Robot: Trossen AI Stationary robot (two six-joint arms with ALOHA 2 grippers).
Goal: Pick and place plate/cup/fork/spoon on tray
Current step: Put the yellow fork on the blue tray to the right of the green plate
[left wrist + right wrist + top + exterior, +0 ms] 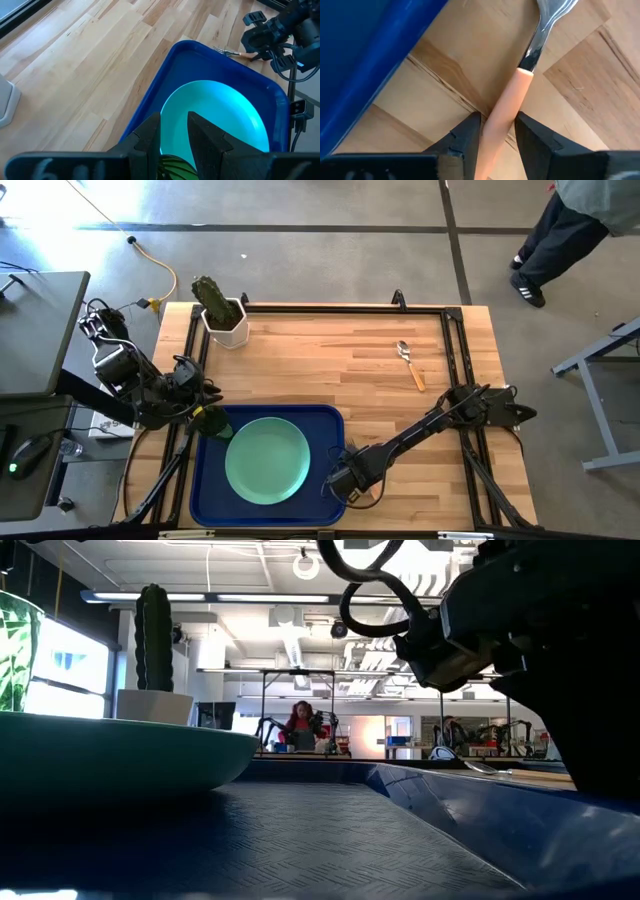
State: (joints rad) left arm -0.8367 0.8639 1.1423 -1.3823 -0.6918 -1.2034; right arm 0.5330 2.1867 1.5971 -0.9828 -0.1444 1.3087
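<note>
We take the tray (205, 485) as our landmark; it sits at the near edge of the wooden table (330, 350). The plate (267, 459) lies flat inside the tray, roughly centred.

The left gripper (205, 418) hangs over the tray's far-left corner. We see the cup (214, 424) between its fingers (150, 137), above the tray floor beside the plate's rim, so we record it as grasping the cup.

The right gripper (496, 134) is down at the table just outside the tray's right rim. In the right wrist view the fork's orange handle runs between its two fingers (469, 131). Narrow gaps show on both sides of the handle, so we cannot tell whether the jaws are clamped on it. The fork (520, 85) lies on the wood beside the tray's right wall.

The spoon (410, 364) rests on the table well beyond the tray's far-right corner, untouched. A cactus pot (226, 320) stands beyond the tray's far-left corner. A person (565, 230) stands on the floor past the table.
</note>
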